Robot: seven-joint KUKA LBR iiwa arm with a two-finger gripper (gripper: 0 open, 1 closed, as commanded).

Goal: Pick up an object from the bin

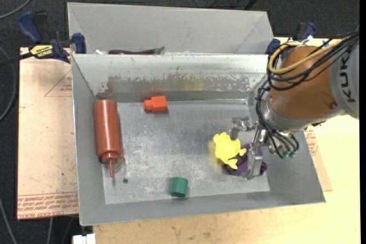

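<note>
The gripper (251, 158) is down low in the bin (171, 148), toward its front right corner, at the end of the arm's orange-covered wrist (300, 86), which reaches in over the right edge. Whether the gripper is spread or pressed together cannot be told, as the wrist and its cables cover much of it.

Just to its left lies a yellow soft lump (227, 148), crumpled in shape. Touching that lump's lower right side is a small purple thing (241, 167). The gripper's tip sits right against the purple thing, and the yellow lump crowds it on the left. It cannot be made out whether either thing is pinched.

The rest of the bin is thinly spread. A small green cylinder (179, 186) stands near the front edge, about midway along and well apart from the gripper. A red-brown bottle (107, 130) lies along the left edge with its nozzle toward the front. A small orange block (155, 104) rests near the back wall, left of the middle.
</note>
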